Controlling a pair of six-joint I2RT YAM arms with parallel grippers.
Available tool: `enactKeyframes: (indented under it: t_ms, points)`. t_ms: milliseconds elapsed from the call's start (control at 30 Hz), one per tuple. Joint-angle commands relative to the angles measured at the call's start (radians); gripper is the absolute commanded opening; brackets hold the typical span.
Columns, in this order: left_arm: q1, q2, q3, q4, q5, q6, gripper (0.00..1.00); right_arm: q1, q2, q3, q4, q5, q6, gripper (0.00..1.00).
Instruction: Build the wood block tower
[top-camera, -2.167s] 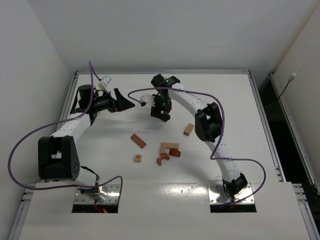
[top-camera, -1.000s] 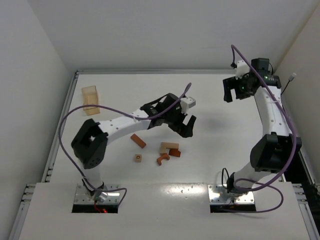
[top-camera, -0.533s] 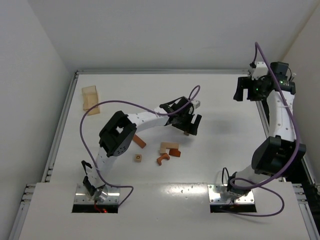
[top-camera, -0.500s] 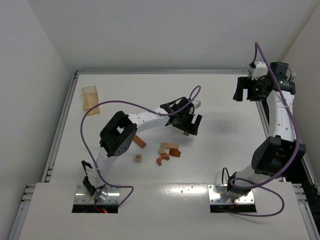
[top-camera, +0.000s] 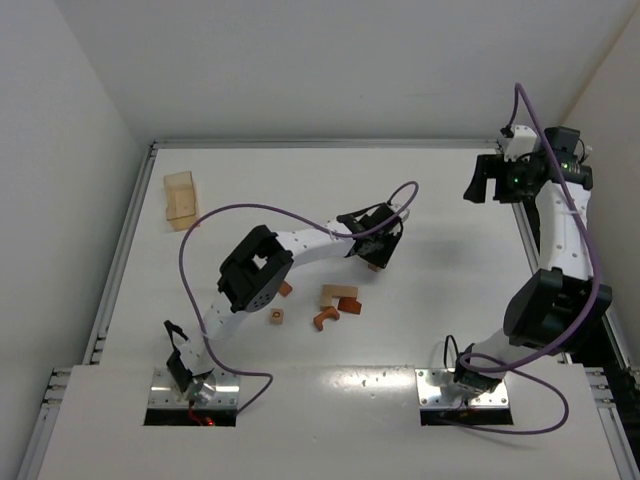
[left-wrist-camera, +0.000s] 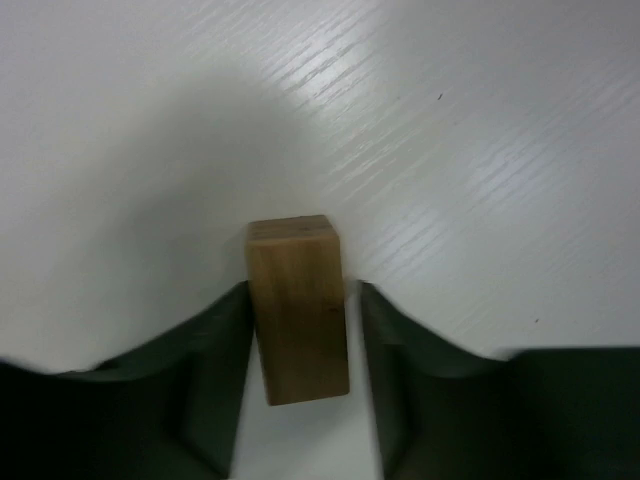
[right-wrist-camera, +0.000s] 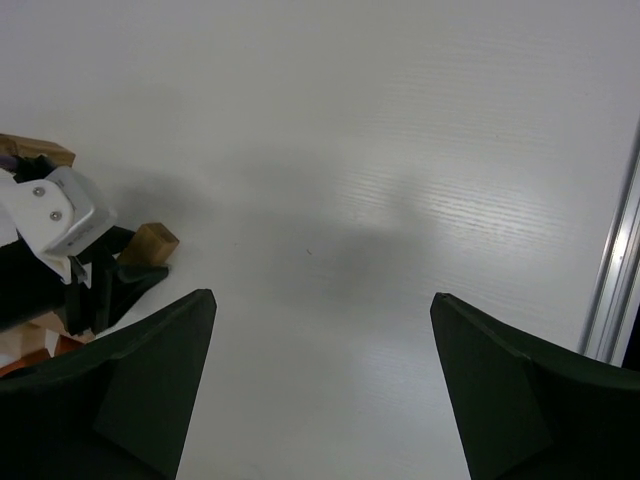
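A pale tan bar block (left-wrist-camera: 298, 310) lies flat on the white table between the fingers of my left gripper (left-wrist-camera: 302, 292). The left finger is against it and a thin gap shows at the right finger. From above, the left gripper (top-camera: 378, 252) hides most of this bar (top-camera: 374, 266). Other wood blocks lie loose: a tan bar (top-camera: 338, 292), a reddish cube (top-camera: 349, 305), a reddish arch (top-camera: 326, 319), a small tan cube (top-camera: 276, 316) and a reddish bar (top-camera: 286, 289). No tower stands in view. My right gripper (right-wrist-camera: 320, 297) hangs open and empty at the far right (top-camera: 484, 182).
A larger pale wooden box (top-camera: 181, 198) stands at the back left. The left arm's elbow (top-camera: 255, 278) hangs over the reddish bar. A metal rail (right-wrist-camera: 612, 290) runs along the table's right edge, near my right gripper.
My left gripper has dropped onto the tan bar and its jaws have narrowed around it. The right arm swung to the far right, then slowed down.
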Motion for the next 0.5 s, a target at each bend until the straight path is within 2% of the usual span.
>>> enactKeyframes:
  t_ms: [0, 67, 100, 167, 267, 300, 333, 400, 433, 467]
  points:
    - [-0.020, 0.020, 0.008, -0.028, -0.052, 0.024, 0.32, -0.005, 0.004, -0.001, 0.019, -0.075, -0.030, 0.85]
    - [-0.020, -0.026, -0.032, -0.015, -0.043, 0.037, 0.18, -0.005, 0.004, -0.010, -0.004, -0.133, -0.096, 0.83]
    - [-0.020, -0.044, -0.048, 0.001, -0.028, 0.046, 0.01, -0.005, 0.013, -0.010, -0.016, -0.159, -0.123, 0.82]
    - [-0.020, -0.116, -0.092, 0.059, 0.020, 0.064, 0.00, 0.007, 0.013, -0.021, -0.049, -0.246, -0.179, 0.80]
    - [-0.009, -0.242, -0.282, 0.200, 0.141, 0.064, 0.00, 0.007, 0.036, -0.032, -0.108, -0.397, -0.307, 0.80]
    - [0.001, -0.336, -0.383, 0.303, 0.182, 0.064, 0.00, 0.007, 0.045, -0.032, -0.140, -0.433, -0.405, 0.80]
    - [0.002, -0.381, -0.422, 0.344, 0.267, 0.064, 0.00, 0.007, 0.071, -0.014, -0.185, -0.487, -0.465, 0.80]
    - [0.014, -0.511, -0.526, 0.465, 0.381, 0.116, 0.00, 0.007, 0.111, 0.049, -0.341, -0.512, -0.640, 0.80]
    - [0.027, -0.544, -0.552, 0.496, 0.506, 0.126, 0.00, 0.007, 0.136, 0.104, -0.398, -0.542, -0.697, 0.79]
    - [0.038, -0.564, -0.566, 0.511, 0.576, 0.135, 0.00, 0.007, 0.197, 0.138, -0.543, -0.559, -0.766, 0.78]
